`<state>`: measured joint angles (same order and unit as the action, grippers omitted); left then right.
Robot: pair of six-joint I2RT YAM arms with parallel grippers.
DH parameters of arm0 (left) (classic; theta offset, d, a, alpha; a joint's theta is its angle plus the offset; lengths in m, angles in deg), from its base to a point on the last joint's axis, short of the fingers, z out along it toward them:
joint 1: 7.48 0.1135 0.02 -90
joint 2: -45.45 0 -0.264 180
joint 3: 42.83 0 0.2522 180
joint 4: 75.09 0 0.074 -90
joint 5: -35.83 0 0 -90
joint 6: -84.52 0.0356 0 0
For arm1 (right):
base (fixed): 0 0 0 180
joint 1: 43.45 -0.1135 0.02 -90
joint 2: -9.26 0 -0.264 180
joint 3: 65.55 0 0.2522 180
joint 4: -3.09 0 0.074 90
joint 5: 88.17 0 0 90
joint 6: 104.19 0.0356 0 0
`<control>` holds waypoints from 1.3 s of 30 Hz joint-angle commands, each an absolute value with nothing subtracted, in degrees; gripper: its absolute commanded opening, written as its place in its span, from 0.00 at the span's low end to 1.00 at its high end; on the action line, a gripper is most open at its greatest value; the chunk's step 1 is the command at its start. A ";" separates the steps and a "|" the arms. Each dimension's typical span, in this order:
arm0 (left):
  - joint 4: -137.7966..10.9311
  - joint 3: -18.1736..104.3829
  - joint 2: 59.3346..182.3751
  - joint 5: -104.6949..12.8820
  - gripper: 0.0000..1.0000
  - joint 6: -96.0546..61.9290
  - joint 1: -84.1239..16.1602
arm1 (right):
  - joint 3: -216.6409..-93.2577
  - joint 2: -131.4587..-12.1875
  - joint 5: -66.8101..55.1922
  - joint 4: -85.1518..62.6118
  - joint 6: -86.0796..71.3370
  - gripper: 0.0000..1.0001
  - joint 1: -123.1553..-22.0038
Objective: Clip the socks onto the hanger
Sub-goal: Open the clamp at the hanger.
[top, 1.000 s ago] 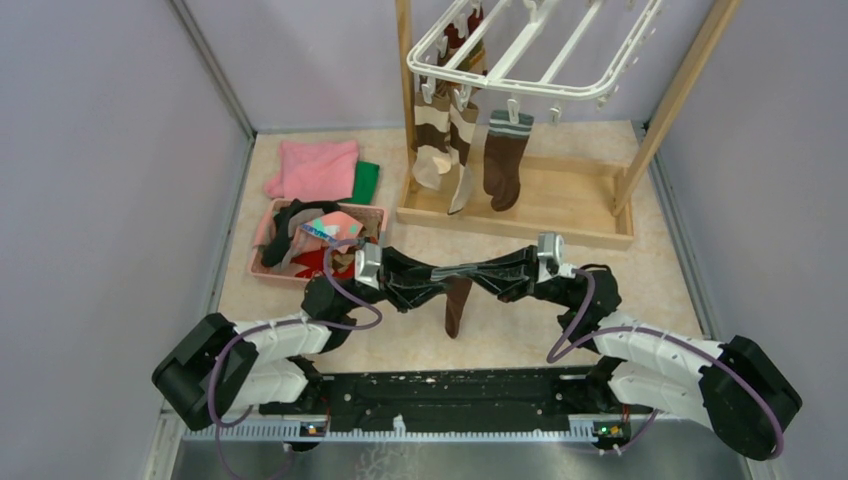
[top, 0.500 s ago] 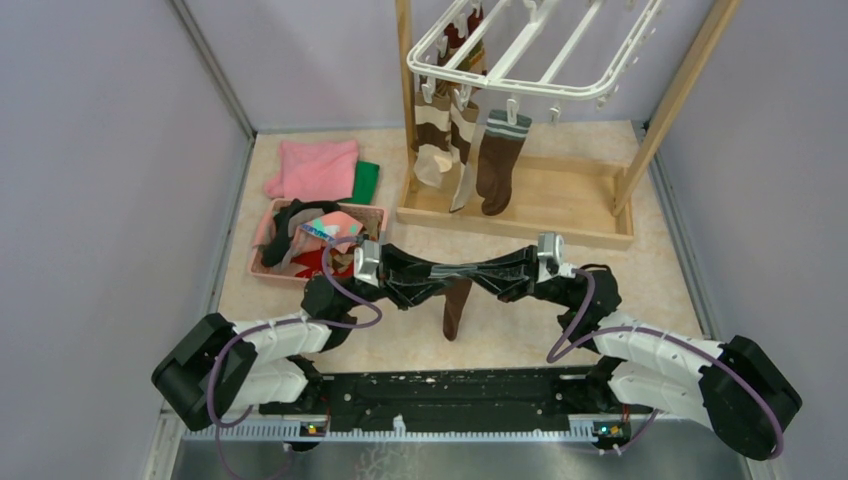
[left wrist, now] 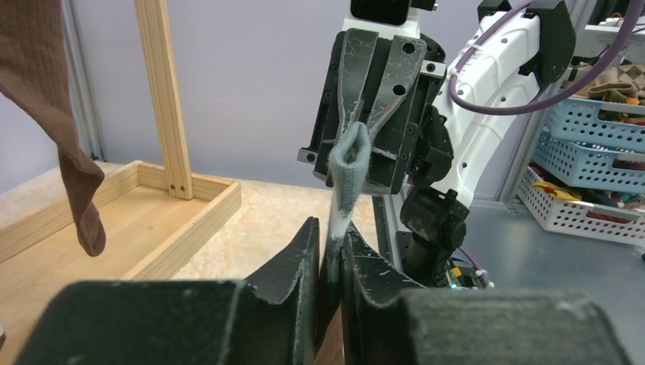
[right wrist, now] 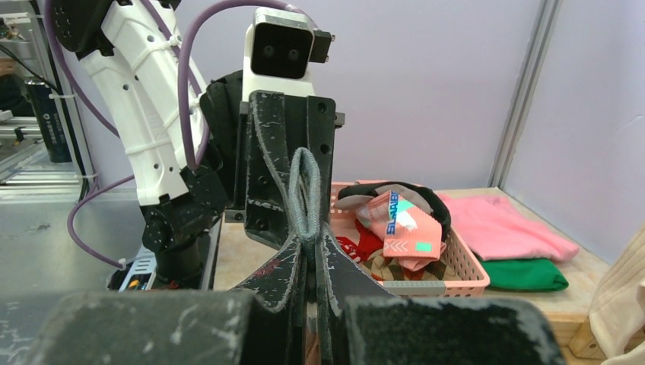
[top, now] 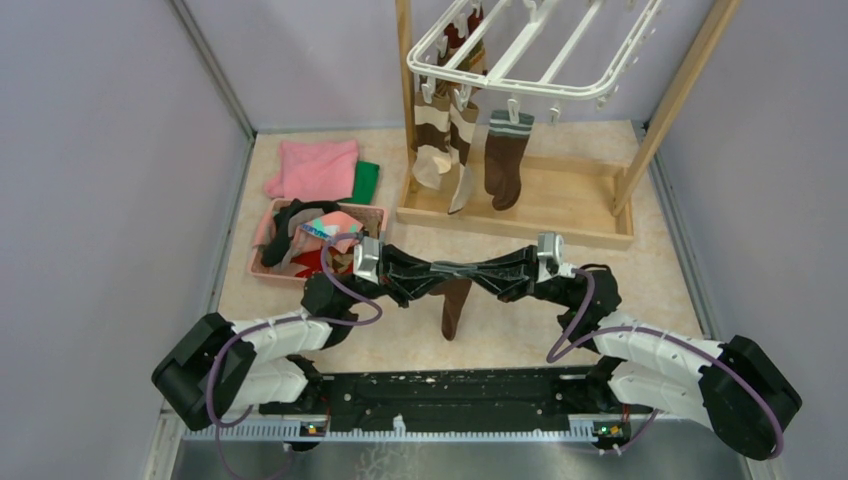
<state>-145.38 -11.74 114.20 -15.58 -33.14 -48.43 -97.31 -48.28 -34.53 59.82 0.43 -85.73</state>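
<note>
In the top view, at frame centre, your left claw [top: 432, 272] and right claw [top: 488, 272] stretch the sock [top: 455, 305] between them, well below the hanger [top: 520, 88] at the top. In the left wrist view, the claw is nearly closed on the cuff [left wrist: 346, 163]. In the right wrist view, the claw is pinched fully shut on it; the sock looks soft, light and limp, so hold it by the cuff edge.

Hung socks [top: 503, 165] maybe four; held sock [top: 455, 305] one; cloths [top: 315, 168] two.

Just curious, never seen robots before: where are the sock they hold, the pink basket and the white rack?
Sock [top: 455, 305], overhead view, hanging brown foot.
Basket [right wrist: 460, 262], right wrist view, side wall.
Rack [top: 525, 89], overhead view, front rail.
</note>
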 commanded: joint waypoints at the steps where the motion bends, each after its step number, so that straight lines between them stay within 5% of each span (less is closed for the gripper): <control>1: -163.72 -9.27 114.40 -13.62 0.10 -34.65 -48.63 | -97.65 -48.62 -34.94 62.02 0.40 0.00 -86.34; 2: -163.72 -9.02 114.42 -12.79 0.01 -34.61 -48.64 | -97.62 -48.66 -34.91 62.01 0.40 0.00 -86.34; 4: -163.67 -8.92 114.37 -12.16 0.00 -34.57 -48.62 | -97.59 -48.54 -34.79 61.97 0.38 0.07 -86.30; 8: -162.58 -10.47 113.08 -14.96 0.00 -32.74 -48.54 | -96.71 -46.27 -33.17 61.82 0.65 0.55 -84.96; 11: -159.32 -11.33 111.24 -16.02 0.00 -30.12 -48.53 | -95.98 -42.67 -31.89 61.04 1.74 0.72 -81.55; 21: -151.81 -9.82 108.93 -15.22 0.00 -24.83 -48.54 | -101.50 -29.89 -19.88 45.47 -0.34 0.89 -67.16; 28: -146.72 -8.54 107.54 -12.25 0.00 -21.83 -48.45 | -113.59 -42.54 -32.74 56.18 17.76 0.89 -48.98; 39: -139.23 -8.15 103.86 -10.88 0.00 -16.35 -48.41 | -128.14 -52.08 -41.12 47.57 7.14 0.88 -47.85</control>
<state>-139.61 -10.30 105.06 -12.39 -19.22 -48.45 -123.06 -51.82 -37.83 49.40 10.83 -48.14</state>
